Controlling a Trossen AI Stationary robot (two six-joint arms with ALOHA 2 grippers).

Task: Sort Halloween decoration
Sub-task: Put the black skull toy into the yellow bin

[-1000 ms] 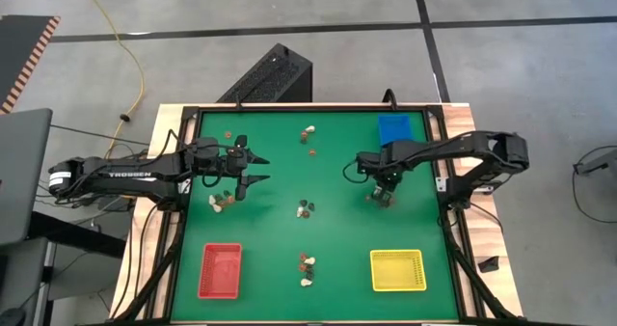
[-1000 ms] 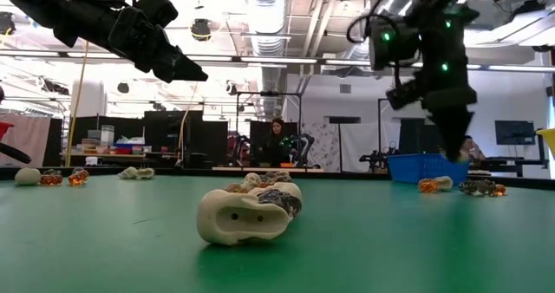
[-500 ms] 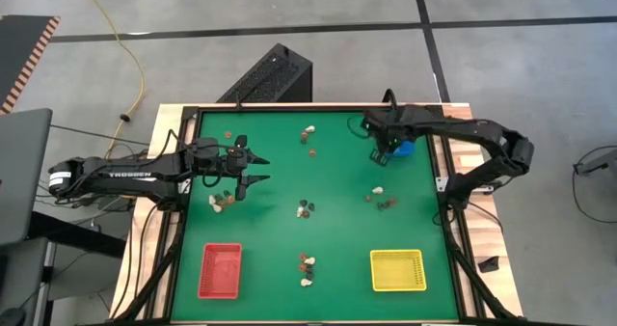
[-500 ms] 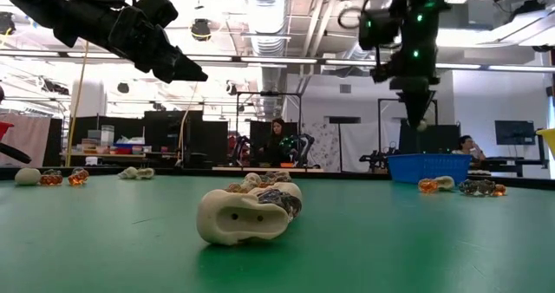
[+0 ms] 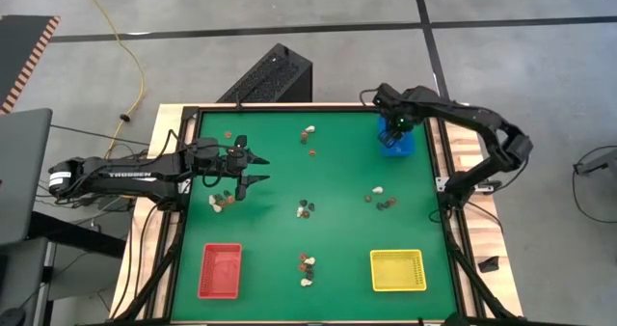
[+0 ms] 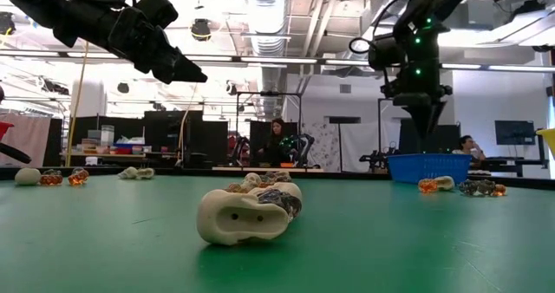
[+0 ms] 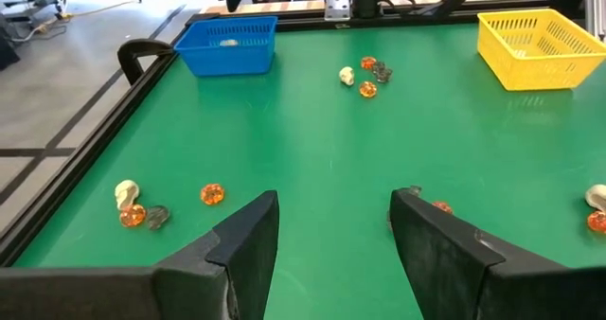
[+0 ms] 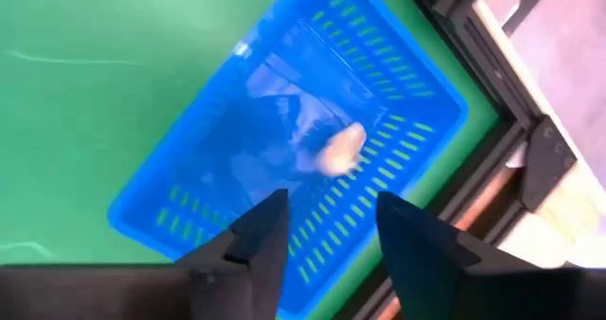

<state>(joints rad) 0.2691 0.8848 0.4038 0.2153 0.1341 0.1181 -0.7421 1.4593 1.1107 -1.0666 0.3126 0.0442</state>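
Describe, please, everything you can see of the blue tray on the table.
The blue tray is a small rectangular plastic basket with slotted walls and a solid floor, standing upright at the table's far right corner beside the black frame. One whitish trinket is inside it, blurred, so whether it has landed is unclear. The right gripper hangs open directly above, touching nothing.

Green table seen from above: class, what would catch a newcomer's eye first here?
Probably the right gripper poised over the blue tray at the far right corner, fingers open, a whitish trinket blurred just below them. Next, the red tray and yellow tray at the near corners, with small clusters of trinkets scattered between.
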